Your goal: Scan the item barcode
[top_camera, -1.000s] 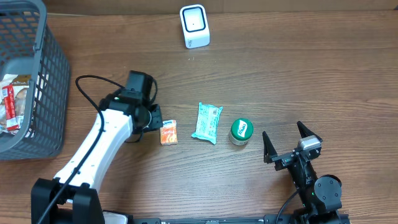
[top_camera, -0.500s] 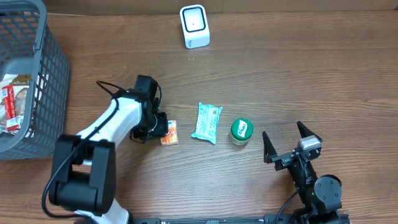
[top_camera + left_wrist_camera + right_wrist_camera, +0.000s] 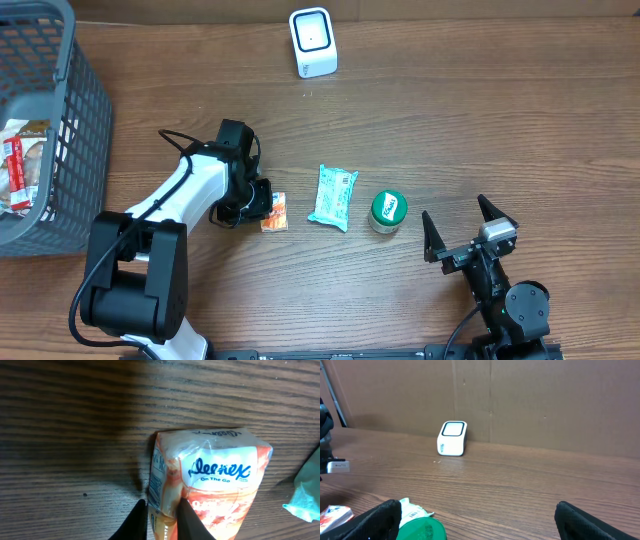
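An orange and white Kleenex tissue pack (image 3: 273,212) lies on the wooden table, left of centre. My left gripper (image 3: 261,208) reaches it from the left. In the left wrist view the gripper (image 3: 162,510) is shut on the pack (image 3: 215,475), its black fingertips pinching the pack's left edge. The white barcode scanner (image 3: 312,42) stands at the back of the table, also seen in the right wrist view (image 3: 452,438). My right gripper (image 3: 453,207) rests wide open near the front right, and nothing lies between its fingers (image 3: 385,517).
A teal packet (image 3: 332,197) and a green-lidded jar (image 3: 388,211) lie just right of the tissue pack. A grey basket (image 3: 70,130) holding packaged goods stands at the far left. A cardboard wall backs the table.
My left arm swung in toward the tissue pack and its jaws closed on the pack's left edge. The pack shifted slightly. The right arm stayed still.
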`<state>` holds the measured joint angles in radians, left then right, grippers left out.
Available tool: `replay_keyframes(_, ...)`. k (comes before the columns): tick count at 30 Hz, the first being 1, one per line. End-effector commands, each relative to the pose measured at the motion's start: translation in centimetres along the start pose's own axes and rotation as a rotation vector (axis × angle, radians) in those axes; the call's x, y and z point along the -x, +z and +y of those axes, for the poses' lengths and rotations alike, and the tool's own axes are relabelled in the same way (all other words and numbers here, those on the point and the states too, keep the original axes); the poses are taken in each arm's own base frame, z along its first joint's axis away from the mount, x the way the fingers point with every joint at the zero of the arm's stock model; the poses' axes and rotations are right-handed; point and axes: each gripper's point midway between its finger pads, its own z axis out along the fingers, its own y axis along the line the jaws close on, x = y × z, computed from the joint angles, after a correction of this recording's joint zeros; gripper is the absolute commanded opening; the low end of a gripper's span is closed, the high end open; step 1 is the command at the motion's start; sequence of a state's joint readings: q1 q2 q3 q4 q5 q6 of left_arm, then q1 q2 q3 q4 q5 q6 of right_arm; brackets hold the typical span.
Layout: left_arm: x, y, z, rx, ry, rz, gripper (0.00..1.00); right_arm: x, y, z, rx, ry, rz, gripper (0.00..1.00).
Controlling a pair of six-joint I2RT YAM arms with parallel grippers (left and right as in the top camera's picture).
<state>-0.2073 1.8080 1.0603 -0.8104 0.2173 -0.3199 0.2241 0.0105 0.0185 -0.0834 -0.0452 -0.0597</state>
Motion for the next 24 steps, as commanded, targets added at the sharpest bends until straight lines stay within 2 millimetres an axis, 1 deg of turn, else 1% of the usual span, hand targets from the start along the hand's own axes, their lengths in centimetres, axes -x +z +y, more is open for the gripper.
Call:
replay_keyframes(1,-0.2,0.9,0.7,0.030,0.030,0.039,0.12,-0.3,0.0,0.0,0.001,-0.004,0.002,1.00)
replay_keyframes(4,0.6,-0.9,0.1,0.015,0.040,0.002,0.13,-0.3,0.0,0.0,0.001,-0.004,0.002,1.00)
replay_keyframes(5,0.9,-1.9,-0.3,0.007,0.046,-0.024,0.14,-0.3,0.0,0.0,0.001,-0.004,0.002,1.00)
replay_keyframes(6,1.0,-2.3,-0.4,0.003,0.050,-0.038,0.15,-0.3,0.0,0.0,0.001,-0.004,0.002,1.00)
replay_keyframes(9,1.0,-3.8,-0.7,-0.007,0.067,-0.073,0.22,-0.3,0.0,0.0,0.001,-0.004,0.002,1.00)
replay_keyframes(10,0.9,-3.9,-0.7,-0.007,0.067,-0.073,0.25,-0.3,0.0,0.0,0.001,-0.004,0.002,1.00)
replay_keyframes(11,0.7,-3.9,-0.7,-0.005,0.067,-0.068,0.28,-0.3,0.0,0.0,0.001,-0.004,0.002,1.00)
replay_keyframes(13,0.4,-3.6,-0.6,-0.001,0.072,-0.054,0.30,-0.3,0.0,0.0,0.001,-0.004,0.002,1.00)
replay_keyframes(16,-0.1,-2.6,-0.2,0.004,0.071,-0.039,0.30,-0.3,0.0,0.0,0.001,-0.004,0.002,1.00)
replay_keyframes(19,0.0,-1.7,-0.2,-0.006,0.074,-0.051,0.30,-0.3,0.0,0.0,0.001,-0.004,0.002,1.00)
replay_keyframes(24,-0.1,-1.1,0.0,-0.007,0.075,-0.054,0.31,-0.3,0.0,0.0,0.001,-0.004,0.002,1.00)
